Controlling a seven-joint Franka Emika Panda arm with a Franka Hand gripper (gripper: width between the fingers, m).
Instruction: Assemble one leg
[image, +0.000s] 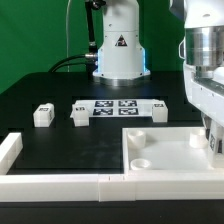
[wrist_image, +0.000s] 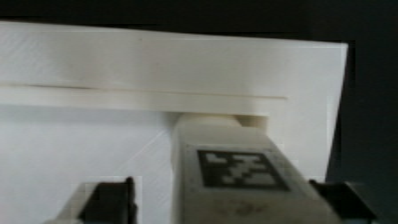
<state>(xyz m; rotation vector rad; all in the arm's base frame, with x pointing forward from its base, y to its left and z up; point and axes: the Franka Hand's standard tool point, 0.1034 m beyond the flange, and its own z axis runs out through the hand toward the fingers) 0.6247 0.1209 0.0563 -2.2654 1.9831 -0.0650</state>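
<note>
The gripper (wrist_image: 214, 205) is opening with the leg (wrist_image: 233, 168) between its two fingers (wrist_image: 111, 203), the tagged face showing and the post's far end touching the white panel (wrist_image: 125, 120) just beyond it. Farther off from the gripper (image: 210, 128), a loose white block (image: 42, 115) is lying beside the marker board (image: 116, 108), with the robot base (image: 118, 50) standing behind.

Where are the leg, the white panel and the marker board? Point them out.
the leg (wrist_image: 233, 170), wrist view, on its square tag.
the white panel (image: 175, 148), exterior view, on its flat face.
the marker board (image: 117, 108), exterior view, amid its tags.
</note>
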